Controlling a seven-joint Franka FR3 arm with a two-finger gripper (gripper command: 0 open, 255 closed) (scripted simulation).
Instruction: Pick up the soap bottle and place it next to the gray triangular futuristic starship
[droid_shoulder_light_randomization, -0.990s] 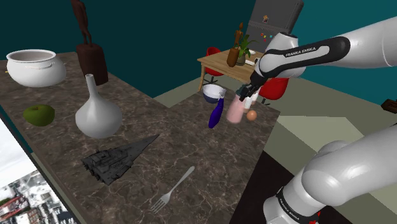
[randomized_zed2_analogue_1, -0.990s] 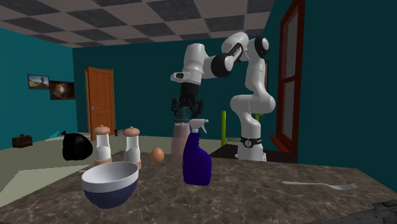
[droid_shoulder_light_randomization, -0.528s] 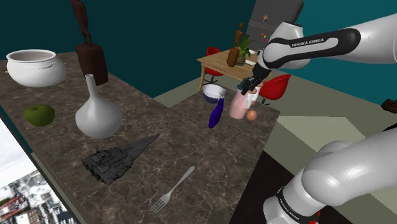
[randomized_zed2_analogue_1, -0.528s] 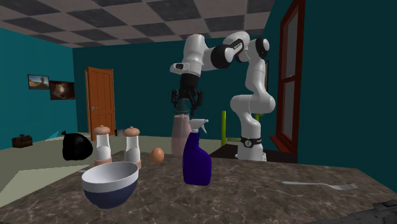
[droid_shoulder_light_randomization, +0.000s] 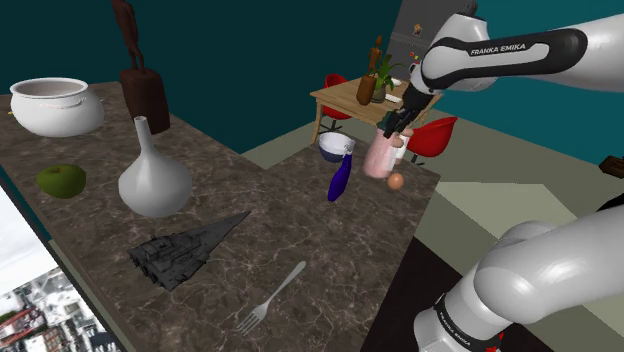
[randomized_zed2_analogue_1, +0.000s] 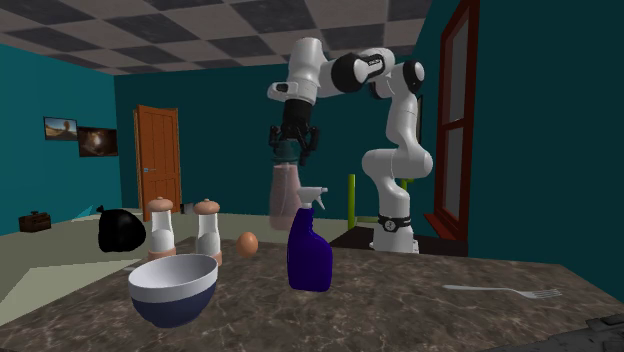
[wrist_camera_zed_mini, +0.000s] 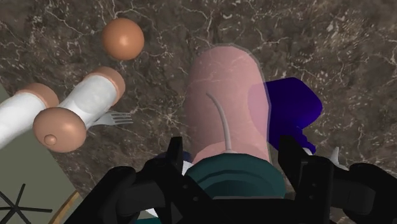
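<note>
The soap bottle (droid_shoulder_light_randomization: 377, 160) is a translucent pink bottle with a teal cap, and it hangs above the far end of the marble counter (droid_shoulder_light_randomization: 330, 240). My gripper (droid_shoulder_light_randomization: 395, 123) is shut on its cap from above. In the second exterior view the soap bottle (randomized_zed2_analogue_1: 286, 195) dangles under the gripper (randomized_zed2_analogue_1: 291, 150), off the surface. The wrist view has the gripper (wrist_camera_zed_mini: 232, 156) clasping the teal top of the soap bottle (wrist_camera_zed_mini: 226, 95). The grey triangular starship (droid_shoulder_light_randomization: 185, 250) lies flat on the counter's near half, well away from the bottle.
A blue spray bottle (droid_shoulder_light_randomization: 340, 178), a bowl (droid_shoulder_light_randomization: 335, 147), an egg (droid_shoulder_light_randomization: 396, 181) and two shakers (randomized_zed2_analogue_1: 208, 228) stand around the lifted bottle. A grey vase (droid_shoulder_light_randomization: 153, 180), a green fruit (droid_shoulder_light_randomization: 61, 180) and a fork (droid_shoulder_light_randomization: 270, 298) surround the starship. A white pot (droid_shoulder_light_randomization: 55, 105) sits far back.
The gripper has risen with the soap bottle, lifting it off the counter. Everything else on the counter stayed put.
</note>
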